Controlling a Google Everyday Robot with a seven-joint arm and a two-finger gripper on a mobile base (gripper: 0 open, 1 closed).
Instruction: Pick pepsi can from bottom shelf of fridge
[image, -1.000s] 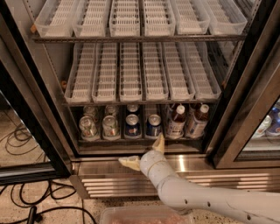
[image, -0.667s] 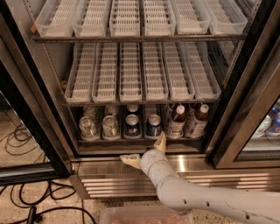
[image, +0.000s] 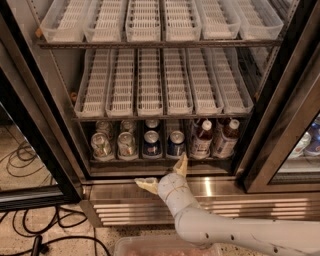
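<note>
Fridge: the tall display cooler with black door frames and ribbed steel base panel (image: 115, 200) is standing open, exposing its tiers to the arm.
Upper tiers: white slotted plastic lane trays (image: 150, 80) are sitting without drinks in them.
Bottom shelf: the low dark tier behind a metal front rail (image: 125, 161) is holding all the drinks, lined up in lanes facing forward.
Pepsi can: the small dark blue can with a silver top (image: 175, 144) is standing upright at the rail, with a twin at its 9 o'clock.
Neighbours: silver-green cans (image: 126, 145) are occupying the left lanes; white-capped bottles (image: 202, 140) are standing at the can's 3 o'clock.
Gripper: the cream two-finger gripper (image: 164, 175) on the white arm (image: 225, 232) is hovering outside the rail, the can at its 1 o'clock. Its fingers (image: 181, 165) are spreading wide, holding nothing, probably to straddle the can.
Stage: the approach is under way; the grasp is not yet made.
</note>
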